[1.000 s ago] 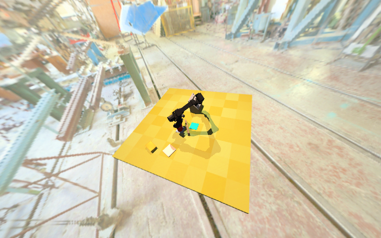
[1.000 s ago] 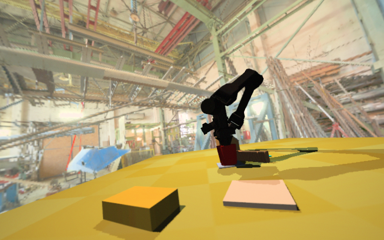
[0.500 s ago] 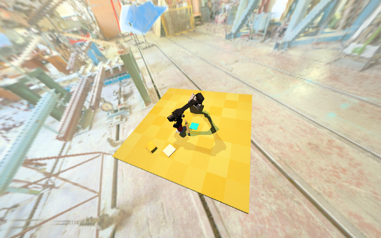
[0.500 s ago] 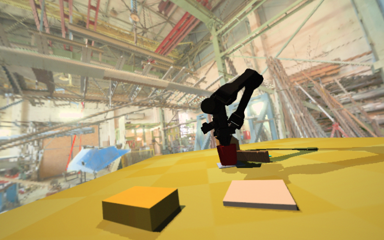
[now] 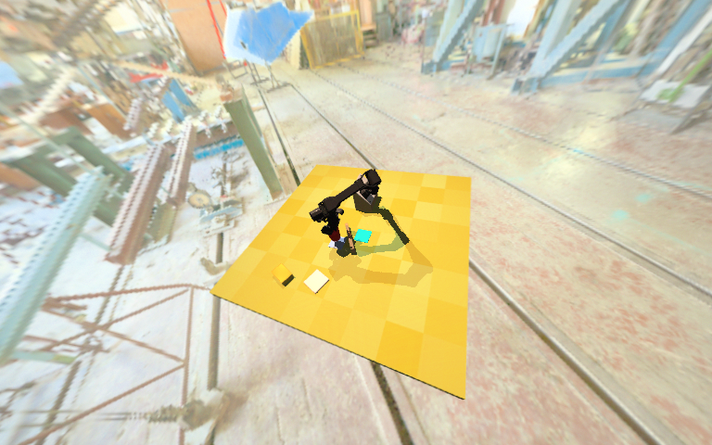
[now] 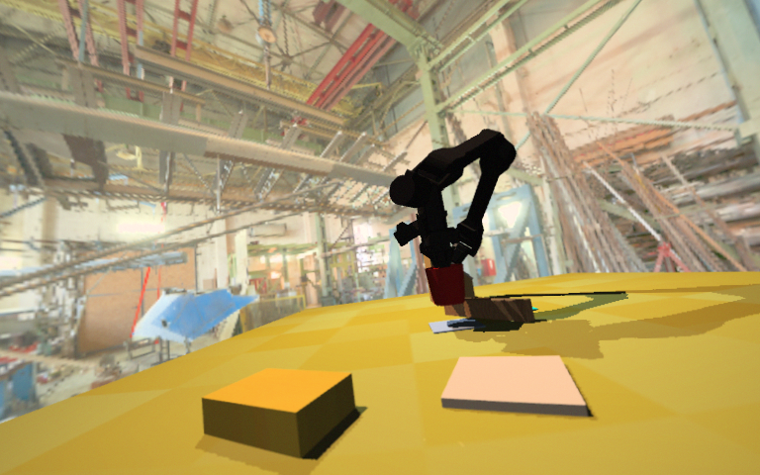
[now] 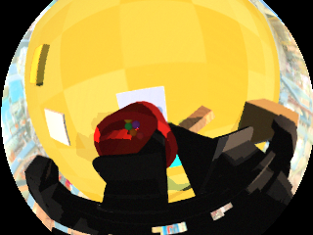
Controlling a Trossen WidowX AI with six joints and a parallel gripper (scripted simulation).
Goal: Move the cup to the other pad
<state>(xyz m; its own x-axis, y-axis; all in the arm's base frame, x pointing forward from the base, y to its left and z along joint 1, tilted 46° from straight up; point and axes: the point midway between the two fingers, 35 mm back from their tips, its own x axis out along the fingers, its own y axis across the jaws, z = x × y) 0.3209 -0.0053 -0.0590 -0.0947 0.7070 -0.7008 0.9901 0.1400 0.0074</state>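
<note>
My gripper (image 5: 333, 230) (image 6: 445, 265) (image 7: 164, 127) is shut on the wall of the red cup (image 5: 335, 237) (image 6: 446, 285) (image 7: 110, 139). The cup is off the table, nearly upright with a slight tilt, above the pale lavender pad (image 5: 331, 245) (image 6: 440, 327) (image 7: 138, 98). Several small coloured marbles (image 7: 131, 127) lie inside the cup in the wrist view. The cyan pad (image 5: 362, 235) (image 7: 176, 161) lies beyond the brown bar, towards the arm's base; the exterior view shows only a sliver of it.
The low brown bar (image 5: 350, 238) (image 6: 507, 310) (image 7: 197, 119) stands between the two pads. A yellow-orange block (image 5: 283, 273) (image 6: 277, 389) (image 7: 37, 65) and a flat whitish tile (image 5: 316, 281) (image 6: 513, 380) (image 7: 57, 126) lie farther out from the arm.
</note>
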